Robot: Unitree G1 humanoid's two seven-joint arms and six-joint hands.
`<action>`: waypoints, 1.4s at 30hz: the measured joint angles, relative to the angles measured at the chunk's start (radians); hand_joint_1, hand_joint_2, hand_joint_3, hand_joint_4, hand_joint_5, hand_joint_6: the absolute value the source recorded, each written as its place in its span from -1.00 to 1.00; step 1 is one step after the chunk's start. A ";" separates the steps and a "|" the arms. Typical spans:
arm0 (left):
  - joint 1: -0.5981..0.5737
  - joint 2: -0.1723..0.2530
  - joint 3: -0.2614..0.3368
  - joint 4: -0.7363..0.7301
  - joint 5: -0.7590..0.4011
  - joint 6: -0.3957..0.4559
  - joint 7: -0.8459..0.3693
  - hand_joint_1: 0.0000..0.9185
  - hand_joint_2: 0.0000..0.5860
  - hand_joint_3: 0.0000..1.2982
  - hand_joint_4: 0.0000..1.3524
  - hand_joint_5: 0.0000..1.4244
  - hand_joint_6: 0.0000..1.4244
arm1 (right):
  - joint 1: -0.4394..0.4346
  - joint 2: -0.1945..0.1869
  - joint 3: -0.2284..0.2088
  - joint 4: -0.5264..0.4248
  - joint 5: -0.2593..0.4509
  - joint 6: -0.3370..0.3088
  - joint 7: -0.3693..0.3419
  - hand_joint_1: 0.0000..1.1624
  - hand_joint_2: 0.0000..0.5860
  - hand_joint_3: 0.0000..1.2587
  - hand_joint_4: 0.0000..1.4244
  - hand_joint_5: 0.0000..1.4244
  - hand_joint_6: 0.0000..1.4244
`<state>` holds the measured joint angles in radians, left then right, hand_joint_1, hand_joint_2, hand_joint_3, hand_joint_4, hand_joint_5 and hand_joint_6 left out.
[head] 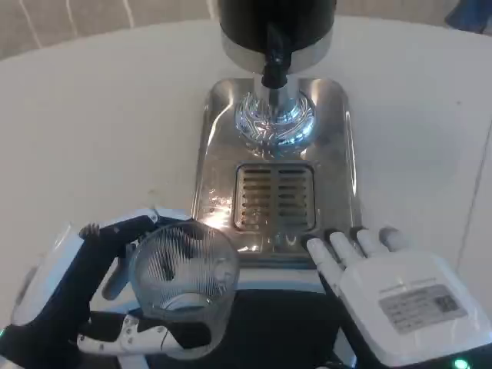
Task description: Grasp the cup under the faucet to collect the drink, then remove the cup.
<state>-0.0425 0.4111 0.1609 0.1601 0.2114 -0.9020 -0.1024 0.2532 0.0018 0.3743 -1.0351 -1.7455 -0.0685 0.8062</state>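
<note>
Your left hand (84,300) is gripping the ribbed clear glass cup (183,284) at 7 o'clock, short of the black faucet (274,65) at 12. Your right hand (392,296) is resting spread and empty at 5, beside the steel drip tray (338,154), probably waiting for the tap.

1. We see the cup (183,288), clear ribbed plastic, upright and looking empty, mouth up, down at the near left, just off the tray's near left corner.
2. We spot the faucet (274,65), a black spout under a dark drum, over the shiny steel drip tray (338,154) with its slotted grille.
</note>
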 measured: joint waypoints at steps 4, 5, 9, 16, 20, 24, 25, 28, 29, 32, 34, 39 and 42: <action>-0.023 -0.015 -0.004 0.020 0.037 0.017 0.019 0.23 -0.93 0.52 0.79 0.91 1.00 | 0.005 0.000 -0.001 0.000 -0.001 0.011 -0.010 0.02 0.49 -1.00 -1.00 -1.00 -1.00; -0.035 -0.021 -0.008 0.029 0.042 0.019 0.025 0.23 -0.93 0.52 0.79 0.91 1.00 | 0.006 0.000 -0.002 0.000 0.000 0.015 -0.010 0.02 0.49 -1.00 -1.00 -1.00 -1.00; -0.080 -0.029 -0.016 0.066 0.081 0.026 0.057 0.23 -0.93 0.52 0.79 0.91 1.00 | 0.014 0.000 -0.002 0.000 0.003 0.017 -0.012 0.01 0.49 -1.00 -1.00 -1.00 -1.00; -0.192 -0.039 -0.034 0.191 0.156 0.042 0.140 0.23 -0.93 0.52 0.79 0.91 1.00 | 0.029 0.000 -0.002 0.003 0.010 0.018 -0.009 0.01 0.49 -1.00 -1.00 -1.00 -1.00; -0.253 -0.048 -0.060 0.259 0.193 0.053 0.190 0.24 -0.93 0.52 0.79 0.91 1.00 | 0.030 0.001 -0.004 0.004 0.014 0.017 0.005 0.01 0.49 -1.00 -1.00 -1.00 -1.00; -0.309 -0.056 -0.080 0.325 0.221 0.059 0.240 0.24 -0.93 0.52 0.79 0.91 1.00 | 0.031 0.002 -0.005 0.004 0.020 0.017 0.025 0.01 0.49 -1.00 -1.00 -1.00 -1.00; -0.325 -0.056 -0.088 0.344 0.228 0.060 0.252 0.24 -0.93 0.52 0.79 0.91 1.00 | 0.031 0.002 -0.006 0.004 0.021 0.016 0.030 0.01 0.49 -1.00 -1.00 -1.00 -1.00; -0.366 -0.058 -0.107 0.397 0.235 0.061 0.277 0.25 -0.93 0.52 0.79 0.91 1.00 | 0.031 0.003 -0.007 0.004 0.024 0.015 0.045 0.01 0.49 -1.00 -1.00 -1.00 -1.00; -0.381 -0.059 -0.111 0.416 0.236 0.062 0.287 0.25 -0.93 0.52 0.79 0.91 1.00 | 0.031 0.003 -0.008 0.004 0.025 0.015 0.049 0.01 0.49 -1.00 -1.00 -1.00 -1.00; -0.443 -0.061 -0.138 0.472 0.245 0.063 0.326 0.25 -0.93 0.51 0.79 0.91 1.00 | 0.030 0.004 -0.009 0.004 0.026 0.014 0.064 0.01 0.49 -1.00 -1.00 -1.00 -1.00; -0.468 -0.062 -0.150 0.500 0.257 0.062 0.341 0.25 -0.93 0.51 0.79 0.91 1.00 | 0.028 0.005 -0.010 0.004 0.026 0.013 0.072 0.01 0.49 -1.00 -1.00 -1.00 -1.00; -0.527 -0.073 -0.187 0.591 0.272 0.062 0.379 0.25 -0.93 0.51 0.79 0.91 1.00 | 0.024 0.007 -0.013 0.004 0.026 0.013 0.096 0.01 0.49 -1.00 -1.00 -1.00 -1.00; -0.586 -0.082 -0.206 0.660 0.272 0.071 0.407 0.25 -0.93 0.51 0.79 0.91 1.00 | 0.024 0.008 -0.014 0.003 0.025 0.014 0.114 0.01 0.49 -1.00 -1.00 -1.00 -1.00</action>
<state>-0.6286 0.3292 -0.0454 0.8202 0.4835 -0.8313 0.3043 0.2768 0.0096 0.3598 -1.0319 -1.7202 -0.0548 0.9197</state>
